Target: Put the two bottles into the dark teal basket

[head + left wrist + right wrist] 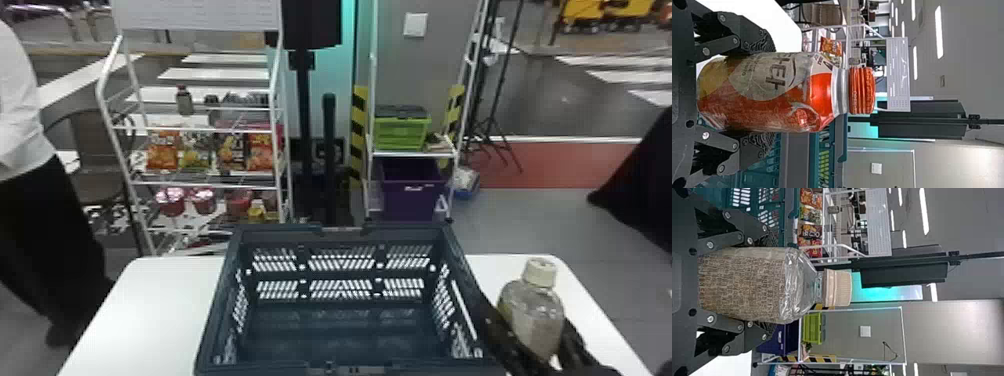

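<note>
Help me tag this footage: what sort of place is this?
Probably an indoor demo space staged like a shop: snack bags on a rack, hazard stripes and ceiling lights.

Bright ceiling lights (pixel 939 32), teal glow (pixel 903 292)

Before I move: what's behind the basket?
White rack with snack bags to the left, purple bin to the right. The basket hides part of the table's far edge.
</note>
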Controlling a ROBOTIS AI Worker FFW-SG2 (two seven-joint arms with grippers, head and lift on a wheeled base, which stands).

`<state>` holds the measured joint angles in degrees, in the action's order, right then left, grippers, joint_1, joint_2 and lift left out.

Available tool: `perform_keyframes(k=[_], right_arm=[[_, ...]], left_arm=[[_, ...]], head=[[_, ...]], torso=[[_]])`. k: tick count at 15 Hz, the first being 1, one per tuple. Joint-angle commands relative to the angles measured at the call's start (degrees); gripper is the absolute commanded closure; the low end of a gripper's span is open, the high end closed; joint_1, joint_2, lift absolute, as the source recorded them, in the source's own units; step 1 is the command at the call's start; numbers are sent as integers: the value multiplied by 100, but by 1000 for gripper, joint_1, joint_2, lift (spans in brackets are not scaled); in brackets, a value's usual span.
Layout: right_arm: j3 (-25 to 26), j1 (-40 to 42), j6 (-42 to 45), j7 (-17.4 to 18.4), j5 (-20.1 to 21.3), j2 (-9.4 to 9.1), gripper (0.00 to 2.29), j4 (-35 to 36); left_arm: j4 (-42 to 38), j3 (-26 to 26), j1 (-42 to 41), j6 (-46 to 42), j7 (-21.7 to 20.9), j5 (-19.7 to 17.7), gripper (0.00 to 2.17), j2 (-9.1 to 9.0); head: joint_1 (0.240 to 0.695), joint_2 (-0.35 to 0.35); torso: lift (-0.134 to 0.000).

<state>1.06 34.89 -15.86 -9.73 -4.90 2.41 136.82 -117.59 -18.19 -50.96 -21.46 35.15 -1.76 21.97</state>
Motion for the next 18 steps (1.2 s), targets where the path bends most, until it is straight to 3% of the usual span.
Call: perform_keyframes(k=[1, 5, 8, 11, 16, 18], right_arm=[[-194, -589, -765, 32, 16, -30, 2162, -77], [-633, -1433, -2014, 349, 68, 49, 2162, -94], [-1117, -2259, -3455, 577, 183, 49, 2159, -270], [-1627, -2988, -4105, 973, 262, 40, 2148, -701], [-1908, -3964, -5846, 1157, 200, -224, 2145, -1210], [-1917, -4184, -5898, 1157, 174, -246, 2145, -1492]], left_arm=[[69, 0, -10, -143, 9, 0, 2148, 1], [306, 9, -19, -600, 0, -35, 2152, -17], [447, 44, 25, -793, -44, -141, 2148, -17], [544, 53, 34, -899, -61, -167, 2152, -35], [588, 53, 51, -934, -79, -185, 2148, -35], [596, 62, 51, -934, -79, -185, 2148, -43]], head=[[499, 0], [499, 0], [499, 0], [499, 0], [499, 0], [499, 0]], torso=[[0], [0], [0], [0], [0], [0]])
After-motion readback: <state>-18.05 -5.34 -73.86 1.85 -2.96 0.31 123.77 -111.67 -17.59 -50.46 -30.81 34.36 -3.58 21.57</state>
